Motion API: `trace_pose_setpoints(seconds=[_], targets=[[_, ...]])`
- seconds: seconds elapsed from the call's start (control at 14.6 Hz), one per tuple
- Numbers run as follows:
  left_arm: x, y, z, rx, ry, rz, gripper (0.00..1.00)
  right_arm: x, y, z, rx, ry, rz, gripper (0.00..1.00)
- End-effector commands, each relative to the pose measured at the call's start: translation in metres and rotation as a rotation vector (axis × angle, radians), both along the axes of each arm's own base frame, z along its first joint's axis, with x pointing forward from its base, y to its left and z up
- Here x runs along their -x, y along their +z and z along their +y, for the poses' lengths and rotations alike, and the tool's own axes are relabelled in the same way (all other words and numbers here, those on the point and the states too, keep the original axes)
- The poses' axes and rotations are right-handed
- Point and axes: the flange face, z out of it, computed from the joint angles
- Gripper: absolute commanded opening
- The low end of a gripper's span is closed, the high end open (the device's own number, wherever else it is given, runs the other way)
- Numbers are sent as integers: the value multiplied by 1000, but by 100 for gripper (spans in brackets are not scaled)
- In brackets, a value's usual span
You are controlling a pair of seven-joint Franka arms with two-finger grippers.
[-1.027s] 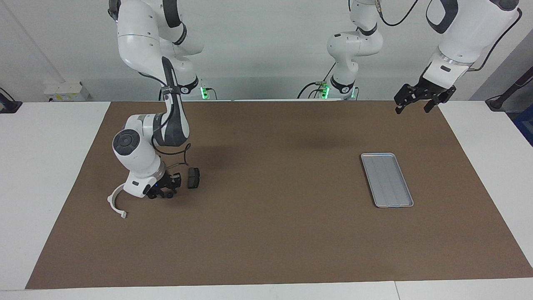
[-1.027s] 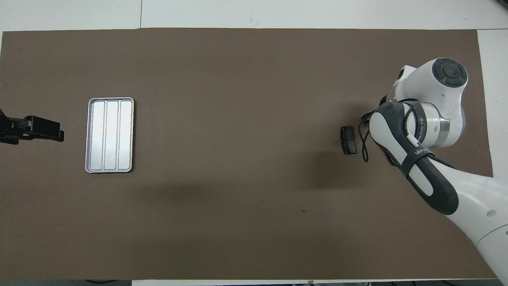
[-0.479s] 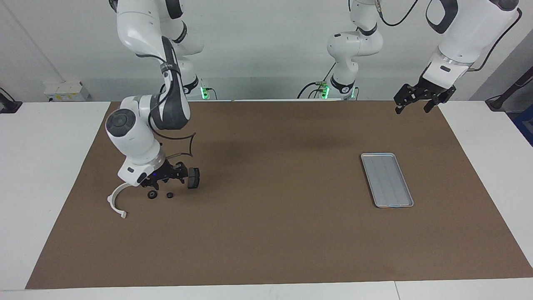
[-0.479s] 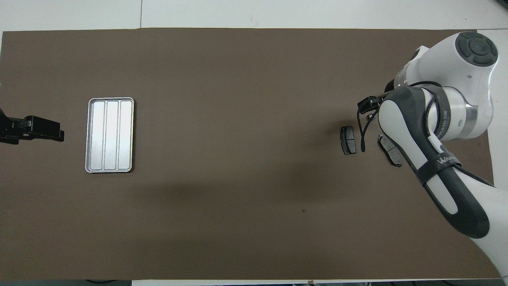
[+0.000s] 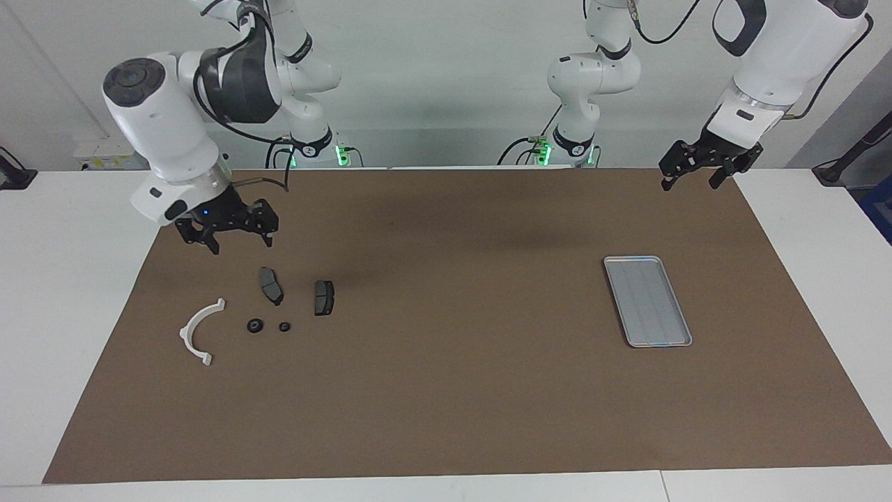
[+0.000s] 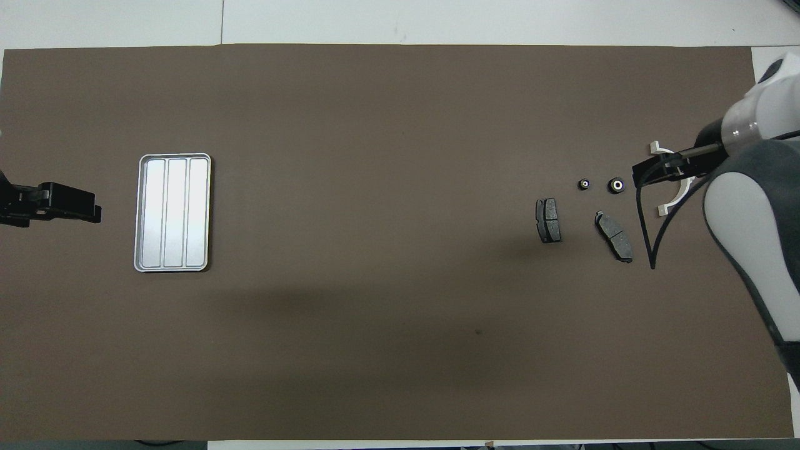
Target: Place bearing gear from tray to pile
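The silver-grey tray (image 5: 648,301) (image 6: 174,212) lies with nothing in it toward the left arm's end of the brown mat. The pile is toward the right arm's end: two dark pads (image 5: 271,286) (image 5: 323,298), a white curved bracket (image 5: 201,331) (image 6: 662,209), and two small black round bearing gears (image 5: 256,325) (image 5: 284,326) (image 6: 616,184) (image 6: 584,184) resting on the mat between bracket and pads. My right gripper (image 5: 238,244) hangs open and holds nothing, raised over the mat beside the pile. My left gripper (image 5: 690,185) waits open, high over the tray's end of the mat.
The brown mat (image 5: 460,390) covers most of the white table. The overhead view has the right arm's wrist (image 6: 750,206) covering part of the bracket.
My right gripper opened at the pile, left the bearing gear on the mat beside the other one, and rose up and away toward the robots. The left arm has not moved.
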Motion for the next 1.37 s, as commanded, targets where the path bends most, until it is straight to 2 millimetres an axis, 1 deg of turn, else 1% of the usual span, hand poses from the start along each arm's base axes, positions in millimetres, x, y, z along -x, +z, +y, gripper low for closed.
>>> trace_pose_setpoints(seconds=[0.0,0.07,0.14,0.27,0.34,0.41,0.55,0.62,0.68,0.75,0.96,1.3], targets=[[5,0,1,-16,-13,-5,100,26,9,-18,21,-32,-1,100],[6,1,0,-16,-16,-7,100,34,18,-25,19,-38,-8,100],[6,1,0,-16,-15,-7,100,41,25,-27,19,-32,-12,100],[6,1,1,-16,-13,-5,100,41,32,-30,20,-12,-20,100],[6,1,0,-16,-16,-7,100,41,35,-40,20,-28,-18,100],[6,1,0,-16,-15,-7,100,38,44,-56,16,-58,-23,100],[6,1,0,-16,-16,-5,100,32,60,-61,21,-68,14,100],[6,1,0,-16,-16,-7,100,33,65,-61,24,-67,30,100],[6,0,0,-16,-16,-4,100,37,67,-61,22,-67,44,100],[6,1,0,-16,-16,-5,100,41,74,-62,21,-72,36,100],[6,1,0,-16,-16,-5,100,47,78,-60,18,-72,27,100],[6,1,0,-16,-15,-5,100,49,76,-59,13,-83,45,100]])
